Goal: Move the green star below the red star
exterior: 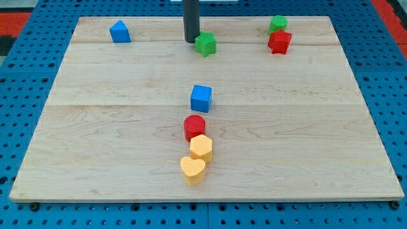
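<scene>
The green star [205, 44] lies flat near the worktop's top edge, well left of the red star [279, 42].

A blue cube [201, 98], red cylinder [194, 126], yellow hexagon [201, 147] and yellow heart [193, 170] lined mid-board; another blue block [119, 31], possibly house-shaped, sat top-left; a green block [277, 23] top-right.

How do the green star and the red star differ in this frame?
The green star is green and sits near top centre; the red star is red, farther to the view's right. My tip is right beside the green star's left; a green block adjoins the red one. Both are star-shaped.
</scene>
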{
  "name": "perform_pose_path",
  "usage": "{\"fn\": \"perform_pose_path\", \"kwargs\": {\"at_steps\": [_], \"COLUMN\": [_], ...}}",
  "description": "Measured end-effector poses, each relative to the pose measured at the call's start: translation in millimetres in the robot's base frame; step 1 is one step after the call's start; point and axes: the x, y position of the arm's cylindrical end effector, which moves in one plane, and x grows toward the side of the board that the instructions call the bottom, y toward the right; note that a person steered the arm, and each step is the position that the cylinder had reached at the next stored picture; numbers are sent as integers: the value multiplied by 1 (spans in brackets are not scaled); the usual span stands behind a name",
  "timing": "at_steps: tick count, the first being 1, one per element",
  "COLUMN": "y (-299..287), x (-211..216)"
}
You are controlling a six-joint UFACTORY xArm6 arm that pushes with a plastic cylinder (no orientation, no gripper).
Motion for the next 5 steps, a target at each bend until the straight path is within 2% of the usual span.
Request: {"fn": "perform_pose_path", "kwargs": {"at_steps": [1,3,5], "y": [3,46,58], "x": [0,3,27]}}
